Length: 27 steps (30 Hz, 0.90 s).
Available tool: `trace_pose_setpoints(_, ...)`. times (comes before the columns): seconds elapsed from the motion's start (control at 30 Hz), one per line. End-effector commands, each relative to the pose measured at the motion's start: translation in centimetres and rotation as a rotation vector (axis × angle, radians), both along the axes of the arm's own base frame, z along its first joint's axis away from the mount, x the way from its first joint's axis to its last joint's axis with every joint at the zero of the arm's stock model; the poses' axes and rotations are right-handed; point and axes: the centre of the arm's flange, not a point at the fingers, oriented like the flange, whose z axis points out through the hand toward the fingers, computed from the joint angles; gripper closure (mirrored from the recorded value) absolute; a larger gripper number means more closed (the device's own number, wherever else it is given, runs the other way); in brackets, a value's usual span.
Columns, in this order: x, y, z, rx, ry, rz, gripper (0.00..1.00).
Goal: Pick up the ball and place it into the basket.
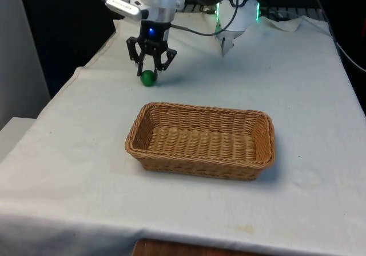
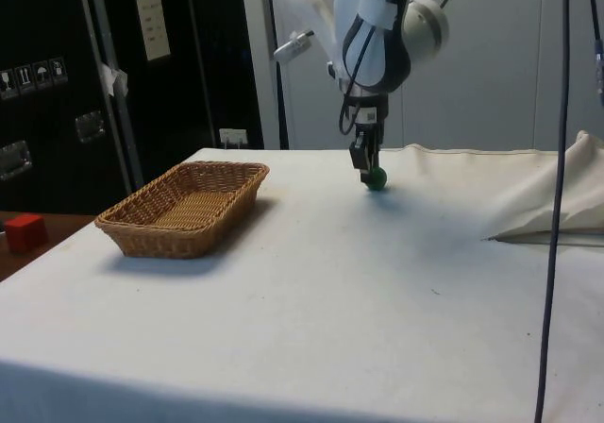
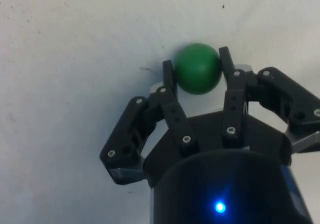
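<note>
A small green ball (image 1: 148,78) sits far back on the white cloth, towards the front view's left. My black gripper (image 1: 148,72) points straight down over it. The wrist view has the two fingertips (image 3: 168,70) pressed against opposite sides of the ball (image 3: 198,69), so the gripper (image 3: 196,64) is shut on it. From the side, the ball (image 2: 377,178) is at the gripper's (image 2: 371,172) tips, at or just above the cloth; I cannot tell which. The brown wicker basket (image 1: 146,152) stands empty nearer the camera than the ball, about mid-table.
The basket (image 2: 142,241) is rectangular with low walls. Bunched cloth (image 2: 552,206) rises at the robot's end of the table. A dark cable (image 1: 200,32) loops through the air from the gripper up to the arm. A red block (image 2: 25,231) lies off the table.
</note>
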Motion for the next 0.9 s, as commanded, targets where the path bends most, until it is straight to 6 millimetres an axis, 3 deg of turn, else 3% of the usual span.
trace_pose_setpoints(0.0,0.1,0.1,0.7,0.011,-0.018,0.005,1.00)
trace_pose_setpoints(0.13,0.2,-0.2,1.9,0.010,-0.032,0.004,1.00)
trace_pose_setpoints(0.17,0.4,-0.1,1.4,0.007,-0.031,0.000,1.00)
trace_pose_setpoints(0.43,0.6,-0.2,4.3,0.029,-0.051,0.014,1.00)
trace_pose_setpoints(0.87,2.4,2.4,8.4,0.070,-0.082,0.057,1.00)
